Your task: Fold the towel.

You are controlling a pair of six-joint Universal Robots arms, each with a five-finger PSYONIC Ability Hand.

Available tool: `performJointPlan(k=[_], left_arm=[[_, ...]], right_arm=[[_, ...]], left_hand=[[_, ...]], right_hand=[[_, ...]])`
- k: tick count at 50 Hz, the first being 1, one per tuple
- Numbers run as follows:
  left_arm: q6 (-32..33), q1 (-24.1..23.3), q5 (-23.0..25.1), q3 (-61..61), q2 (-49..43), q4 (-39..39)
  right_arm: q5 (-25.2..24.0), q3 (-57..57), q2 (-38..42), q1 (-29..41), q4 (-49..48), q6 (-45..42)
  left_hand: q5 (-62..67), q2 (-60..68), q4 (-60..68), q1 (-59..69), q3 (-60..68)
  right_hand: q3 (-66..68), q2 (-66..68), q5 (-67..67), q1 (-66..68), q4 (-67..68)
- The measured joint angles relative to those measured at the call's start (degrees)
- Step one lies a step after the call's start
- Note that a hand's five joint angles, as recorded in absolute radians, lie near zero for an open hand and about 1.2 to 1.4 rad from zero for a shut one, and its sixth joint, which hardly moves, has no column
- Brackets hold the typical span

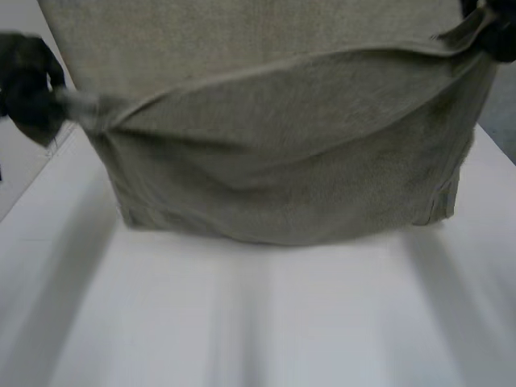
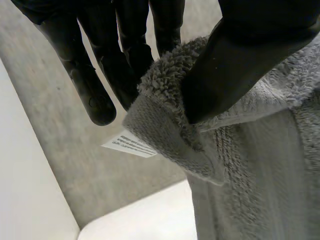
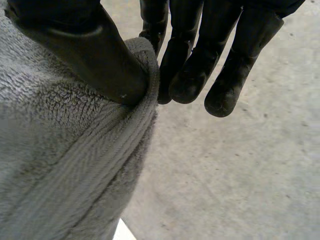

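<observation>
1. Centrally, a grey-green towel (image 1: 282,161) hangs spread wide over the far part of the white tabletop (image 1: 242,322), held up between two black robot hands.
2. The left hand (image 1: 28,85) grasps one upper corner of the towel, out by the tabletop's left edge. In the left wrist view its thumb pinches the bunched, fluffy corner against the fingers.
3. The right hand (image 1: 498,34) grasps the opposite upper corner, towards the far right corner of the tabletop. In the right wrist view its thumb presses the ribbed hem against the fingers.
4. Between the hands the cloth sags, with creases fanning out from the left hand.
5. A small white printed label (image 2: 129,145) sticks out of the towel beside the left hand's fingertips.
6. The towel's lower edge lies close to the tabletop; whether it touches cannot be told.
</observation>
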Motion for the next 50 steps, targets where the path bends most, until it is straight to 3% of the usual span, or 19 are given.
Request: performJointPlan(k=[10, 18, 27, 33, 36, 42, 47, 50], left_arm=[[-2.20, -0.41, -0.28, 9.87, -11.72, -4.98], [-3.42, -2.58, -1.39, 29.69, -31.08, -6.80], [-7.80, -5.62, -6.57, 62.98, -49.20, -6.65], [-14.25, -5.94, -10.52, 74.45, -47.10, -3.30], [-16.88, -5.85, -11.06, 72.60, -44.30, -2.23], [-19.30, -5.19, -8.89, 56.12, -39.09, -1.32], [-19.16, -4.04, -4.91, 36.69, -35.94, 0.71], [-18.50, -3.38, -2.74, 26.62, -35.10, 2.91]], right_arm=[[0.79, -6.33, 10.56, 0.21, 4.10, -5.52], [8.64, -22.37, 27.66, 7.92, 1.06, -10.42], [18.98, -52.54, 41.86, 13.36, -10.67, -4.73], [20.74, -62.27, 42.42, 13.28, -12.10, 1.49], [20.05, -62.40, 41.73, 13.04, -9.36, 2.83], [15.99, -54.86, 40.67, 12.50, 2.38, 2.61], [11.77, -40.31, 39.99, 11.28, 10.68, -0.70], [10.11, -30.60, 39.09, 10.52, 10.70, -2.79]], left_hand=[[0.00, 0.00, 0.02, 0.00, 0.00], [0.00, 0.22, 0.04, 0.08, 0.00], [0.00, 0.36, 0.08, 0.31, 0.00], [0.00, 0.39, 0.23, 0.38, 0.00], [0.00, 0.40, 0.24, 0.40, 0.00], [0.31, 0.43, 0.25, 0.43, 0.00], [0.34, 0.48, 0.26, 0.44, 0.00], [0.34, 0.51, 0.27, 0.44, 0.00]], right_hand=[[0.00, 0.09, 0.00, 0.00, 0.25], [0.00, 0.54, 0.00, 0.01, 0.25], [0.00, 0.75, 0.00, 0.04, 0.25], [0.01, 0.75, 0.00, 0.16, 0.25], [0.01, 0.75, 0.00, 0.18, 0.25], [0.01, 0.75, 0.01, 0.19, 0.25], [0.01, 0.75, 0.01, 0.19, 0.25], [0.01, 0.75, 0.01, 0.20, 0.25]])
